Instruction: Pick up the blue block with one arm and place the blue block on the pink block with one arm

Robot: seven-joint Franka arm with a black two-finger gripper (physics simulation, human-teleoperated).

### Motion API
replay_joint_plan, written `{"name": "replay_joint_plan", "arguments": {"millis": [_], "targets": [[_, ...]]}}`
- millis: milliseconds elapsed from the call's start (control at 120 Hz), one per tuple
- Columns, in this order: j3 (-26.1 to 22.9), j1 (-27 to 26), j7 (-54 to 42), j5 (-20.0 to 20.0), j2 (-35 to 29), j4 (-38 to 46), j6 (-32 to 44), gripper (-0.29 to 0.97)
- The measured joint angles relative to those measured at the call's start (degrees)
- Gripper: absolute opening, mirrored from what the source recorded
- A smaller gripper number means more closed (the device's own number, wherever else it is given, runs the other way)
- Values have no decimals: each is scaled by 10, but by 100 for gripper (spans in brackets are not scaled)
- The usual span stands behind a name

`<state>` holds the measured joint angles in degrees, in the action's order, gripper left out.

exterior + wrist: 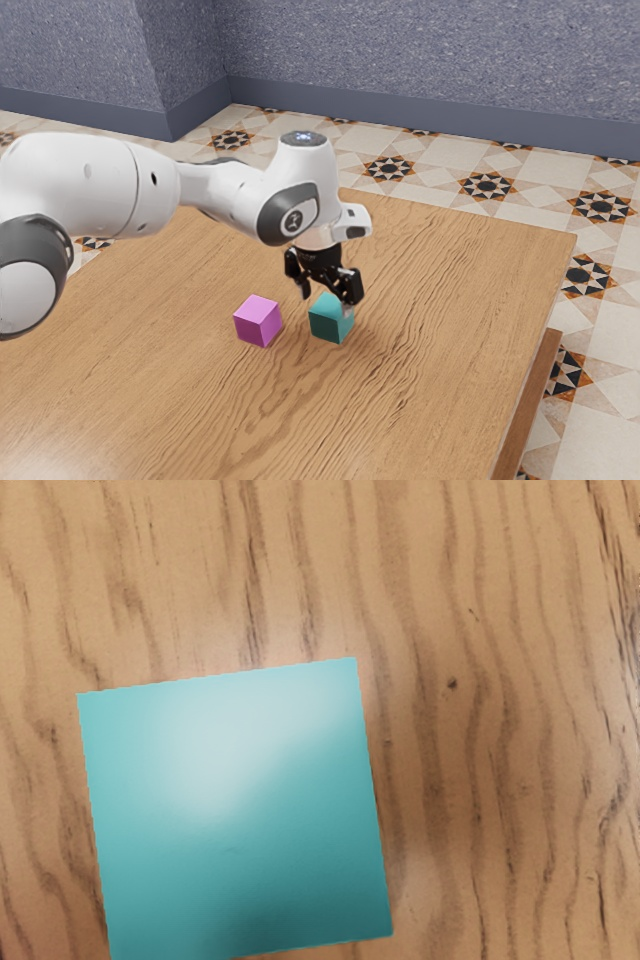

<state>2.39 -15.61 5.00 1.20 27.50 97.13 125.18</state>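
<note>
Blue block (331, 320) on table (430, 300), directly beneath hand (325, 291).

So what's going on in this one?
A single Franka arm has its gripper low over the blue block, with the fingers open and straddling the block's top. The block rests on the wooden table and has not been lifted. The pink block sits apart from it, toward the exterior view's left, with nothing on top. The wrist view looks straight down on the blue block.

Wooden table (420, 400), patterned tile floor (480, 160) beyond it, grey-blue walls (400, 50) behind
</note>
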Motion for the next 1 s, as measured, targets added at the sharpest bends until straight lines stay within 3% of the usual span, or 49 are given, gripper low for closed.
{"name": "replay_joint_plan", "arguments": {"millis": [1000], "targets": [[17,-1,-76,31,79,-46,18,68]]}}
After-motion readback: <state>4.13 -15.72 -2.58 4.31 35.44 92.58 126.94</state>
